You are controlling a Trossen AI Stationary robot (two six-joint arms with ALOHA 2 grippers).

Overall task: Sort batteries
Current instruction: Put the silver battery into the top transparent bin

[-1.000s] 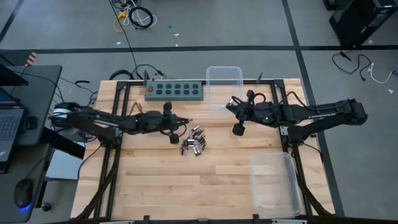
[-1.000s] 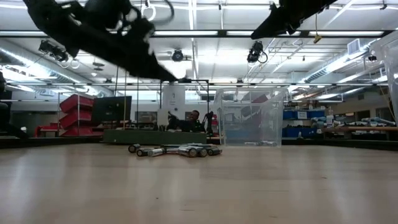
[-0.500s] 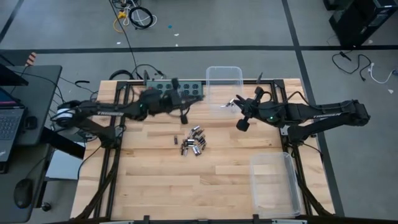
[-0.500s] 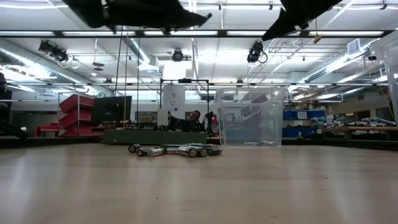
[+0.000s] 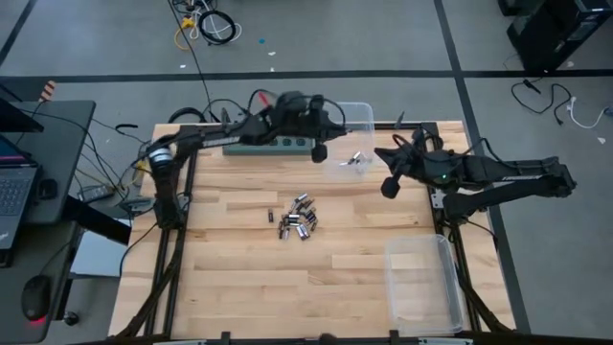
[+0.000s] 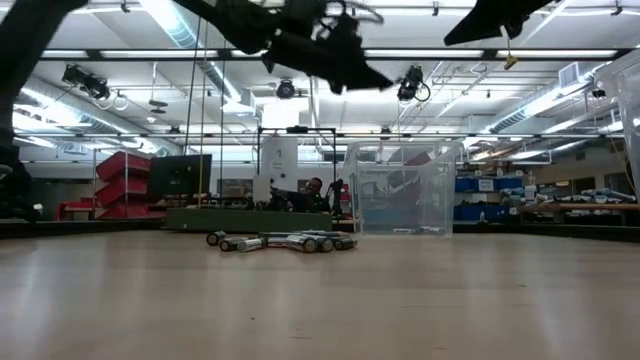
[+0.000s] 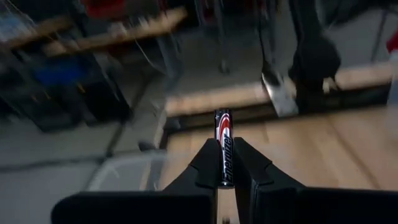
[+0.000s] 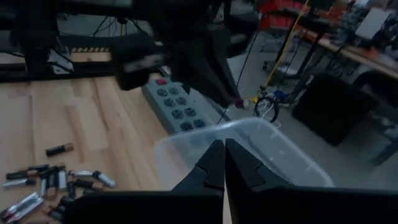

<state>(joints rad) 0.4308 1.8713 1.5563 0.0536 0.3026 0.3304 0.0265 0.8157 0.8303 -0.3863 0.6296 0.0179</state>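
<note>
L gripper (image 7: 224, 163) jaws clamp battery (image 7: 223, 140) over bin (image 5: 347, 137) edge; R gripper (image 8: 223, 160) jaws together.

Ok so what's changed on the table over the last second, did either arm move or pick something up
The left gripper, shut on a battery, has swung from beside the battery pile up and toward the far clear bin, passing over the power strip. The right gripper, shut and empty, drifted slightly away from the pile. The pile, the strip and both bins, including the near bin, stayed put.
</note>
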